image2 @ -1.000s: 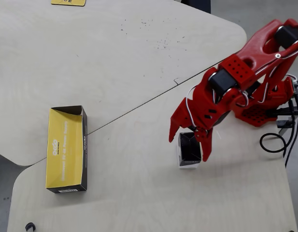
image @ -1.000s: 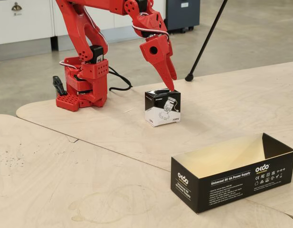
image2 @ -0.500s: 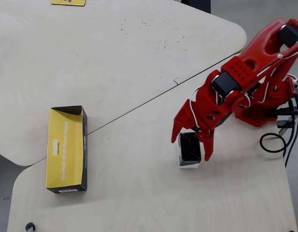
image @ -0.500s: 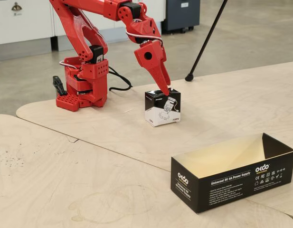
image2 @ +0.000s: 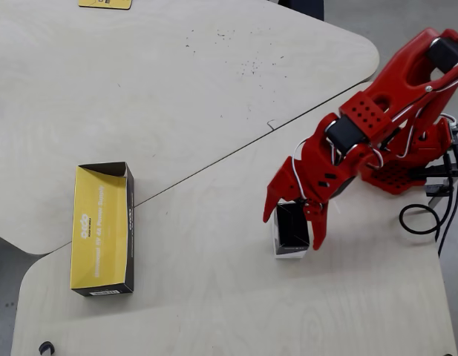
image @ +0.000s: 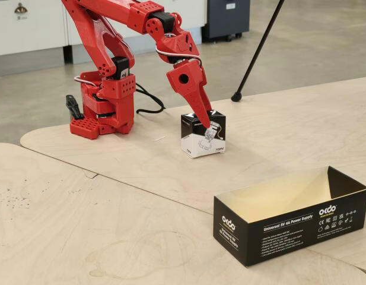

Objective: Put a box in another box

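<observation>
Small box (image: pixel 202 135) sits upright on my far plywood table (image: pixel 301 119), just in front of the red arm's base (image: pixel 102 113). My gripper (image2: pixel 292 226) hangs over it, fingers spread, one on either side of the box top in the overhead view; contact I cannot tell. Open tabletop lies between it and the long black box (image2: pixel 102 230), well apart, straddling the table seam near an edge. Its yellowish inside holds nothing.

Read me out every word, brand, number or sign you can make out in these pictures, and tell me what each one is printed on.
"okdo": brand logo, twice on the long black box.
"Universal 5V 4A Power Supply": its long side, fixed view.
Certification symbols and fine print there: too small.
Small box under the gripper: print unreadable.
Yellow sign at the overhead view's top edge: cut off.
</observation>
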Robot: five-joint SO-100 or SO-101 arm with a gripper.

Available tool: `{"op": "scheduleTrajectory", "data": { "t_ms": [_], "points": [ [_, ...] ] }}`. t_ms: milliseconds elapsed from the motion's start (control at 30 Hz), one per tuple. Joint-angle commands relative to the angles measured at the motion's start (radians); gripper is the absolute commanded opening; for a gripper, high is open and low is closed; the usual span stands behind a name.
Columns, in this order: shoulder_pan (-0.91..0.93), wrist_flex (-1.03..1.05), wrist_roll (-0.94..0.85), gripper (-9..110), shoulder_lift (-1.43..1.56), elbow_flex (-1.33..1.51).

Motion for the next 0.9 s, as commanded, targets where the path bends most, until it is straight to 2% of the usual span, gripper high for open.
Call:
{"op": "scheduleTrajectory", "data": {
  "t_ms": [0, 200, 700, 867],
  "points": [
    [-0.005, -0.041, 0.009, 45, -0.003, -0.005],
    [-0.023, -0.081, 0.031, 39, -0.026, 0.003],
    [0.006, -0.198, 0.006, 37, -0.057, 0.097],
    [0.008, -0.202, 0.014, 28, -0.058, 0.086]
  ]
}}
